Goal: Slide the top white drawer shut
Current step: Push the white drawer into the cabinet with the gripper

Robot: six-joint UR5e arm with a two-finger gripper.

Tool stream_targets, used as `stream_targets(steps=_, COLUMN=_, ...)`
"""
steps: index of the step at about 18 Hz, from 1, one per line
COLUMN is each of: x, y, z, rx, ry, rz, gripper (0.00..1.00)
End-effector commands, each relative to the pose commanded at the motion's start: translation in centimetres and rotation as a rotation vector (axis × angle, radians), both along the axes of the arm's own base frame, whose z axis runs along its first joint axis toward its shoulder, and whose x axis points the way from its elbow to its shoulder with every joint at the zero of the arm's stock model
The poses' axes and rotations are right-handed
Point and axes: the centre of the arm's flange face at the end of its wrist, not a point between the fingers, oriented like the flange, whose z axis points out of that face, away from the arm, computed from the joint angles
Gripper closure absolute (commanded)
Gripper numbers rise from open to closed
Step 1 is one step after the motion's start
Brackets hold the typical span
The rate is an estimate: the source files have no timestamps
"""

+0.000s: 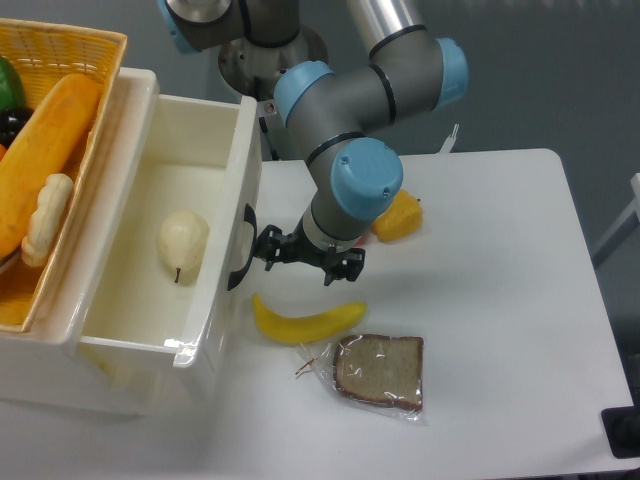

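Top white drawer (170, 260) stands pulled out at table's left edge, pear (182, 243) inside. Hand (268, 248) at the black handle (240, 248); fingers open. Approach step; next, push front panel leftward, squarely.

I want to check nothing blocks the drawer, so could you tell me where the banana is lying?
The banana lies on the table just in front of the open top white drawer, below the hand and beside the bagged bread slice.
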Motion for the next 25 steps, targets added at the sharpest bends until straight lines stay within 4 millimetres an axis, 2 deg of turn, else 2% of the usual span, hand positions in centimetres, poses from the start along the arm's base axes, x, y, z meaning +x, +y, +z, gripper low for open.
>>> stream_targets(steps=11, x=4.4, y=2.6, z=0.5, rx=0.016, ry=0.01, rz=-0.084, gripper=0.0)
stream_targets(steps=25, x=6.8, y=3.5, z=1.3, rx=0.026, ry=0.015, rz=-0.123, gripper=0.0)
